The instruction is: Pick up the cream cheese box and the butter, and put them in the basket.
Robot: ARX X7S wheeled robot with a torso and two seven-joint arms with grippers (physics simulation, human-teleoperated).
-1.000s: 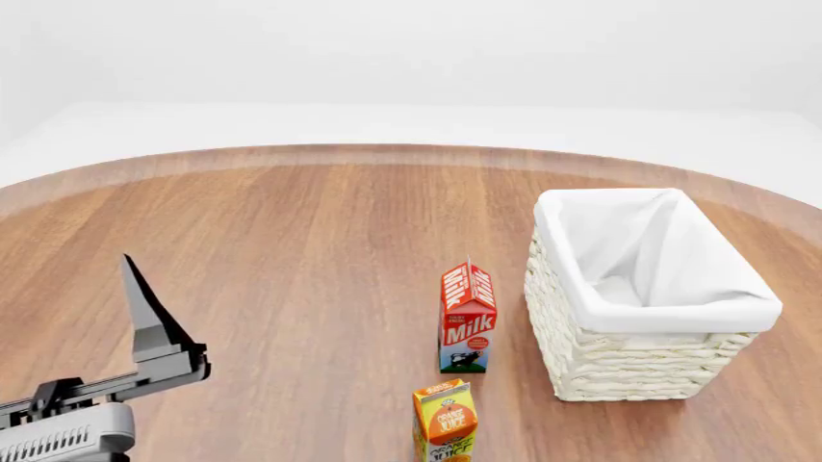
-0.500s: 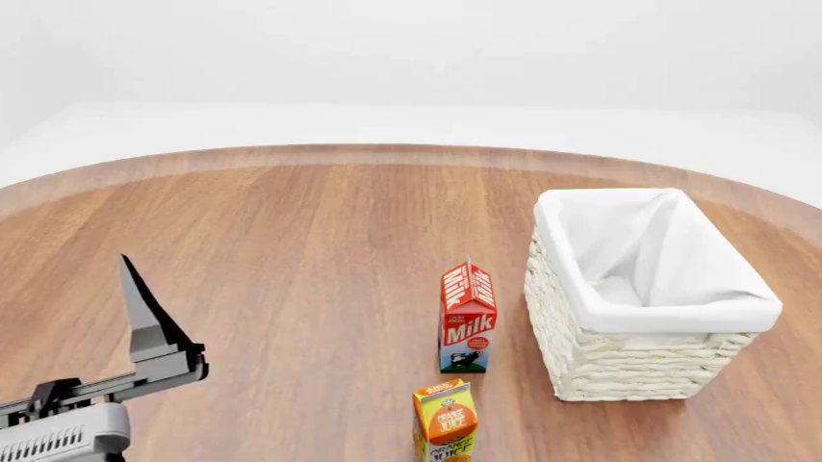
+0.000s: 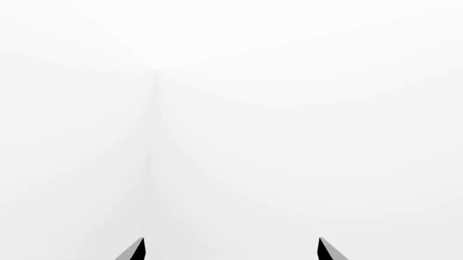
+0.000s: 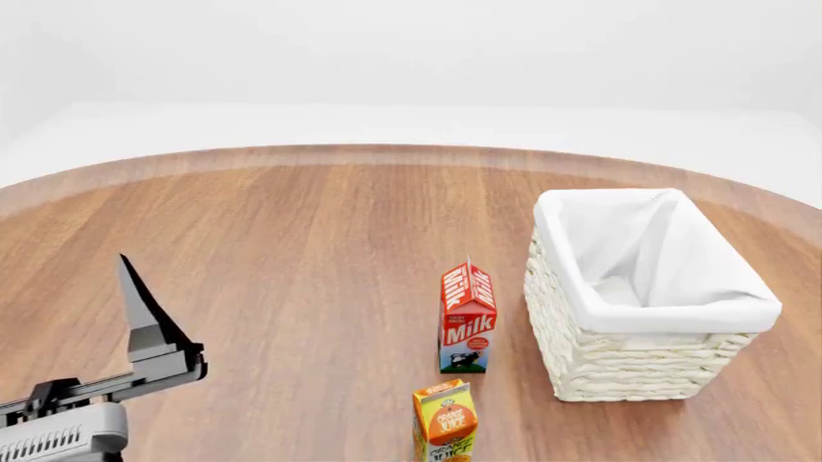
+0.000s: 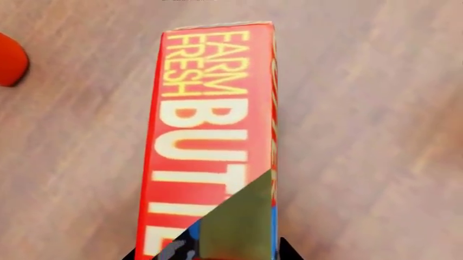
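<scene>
In the right wrist view the butter [image 5: 206,135], a red box with yellow and white lettering, lies lengthwise between my right gripper's [image 5: 211,250] dark fingertips, which press on its two long sides over the wooden table; a dark olive patch covers its near end. The right gripper is outside the head view. The white wicker basket [image 4: 668,313] with its cloth liner stands at the right of the head view, nothing showing inside it. At the lower left, my left gripper [image 4: 135,308] points upward above the table, and its fingertips [image 3: 137,249] stand wide apart against blank white. The cream cheese box is out of view.
A red milk carton [image 4: 468,318] stands just left of the basket, and an orange juice carton [image 4: 445,421] stands in front of it at the bottom edge. A red-orange rounded thing [image 5: 11,59] lies on the wood beside the butter.
The left gripper has drifted a few pixels to the left in the head view. Basket and cartons have not moved.
</scene>
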